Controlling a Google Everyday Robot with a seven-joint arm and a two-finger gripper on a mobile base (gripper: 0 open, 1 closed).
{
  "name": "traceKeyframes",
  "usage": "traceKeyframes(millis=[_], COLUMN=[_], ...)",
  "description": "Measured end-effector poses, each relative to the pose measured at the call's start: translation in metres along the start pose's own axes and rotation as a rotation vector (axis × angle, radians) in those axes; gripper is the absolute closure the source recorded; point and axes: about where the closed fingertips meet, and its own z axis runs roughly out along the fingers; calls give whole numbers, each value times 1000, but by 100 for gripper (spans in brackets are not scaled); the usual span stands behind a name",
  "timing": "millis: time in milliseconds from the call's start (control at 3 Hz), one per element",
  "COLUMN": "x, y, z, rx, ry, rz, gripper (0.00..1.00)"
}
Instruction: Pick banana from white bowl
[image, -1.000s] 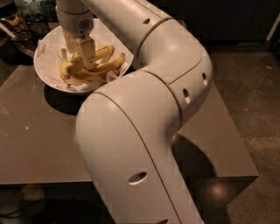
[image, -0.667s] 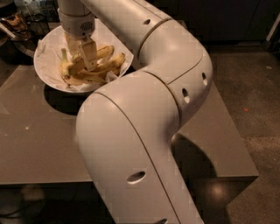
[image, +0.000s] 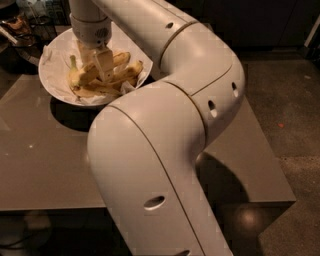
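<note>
Far-L corner of table (image: 40, 165): white bowl (image: 48, 87) w/ banana (image: 85, 76) in it (among others (image: 131, 70)), end effector (image: 97, 67) right over banana.

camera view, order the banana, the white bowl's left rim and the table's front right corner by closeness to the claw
The claw is down inside the bowl.
1. banana, right at the claw
2. white bowl, rim at picture left
3. table, corner at lower right

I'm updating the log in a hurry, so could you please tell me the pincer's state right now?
Pincer: down in the white bowl among the bananas; it is part open; whether it is holding one cannot be told.
</note>
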Motion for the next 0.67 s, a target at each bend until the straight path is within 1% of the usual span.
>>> traceKeyframes(millis=[333, 667], x=[-1, 0], y=[1, 0], z=[4, 5], rx=[-9, -6], ry=[-6, 15], rz=[-3, 12], gripper=[36, 55])
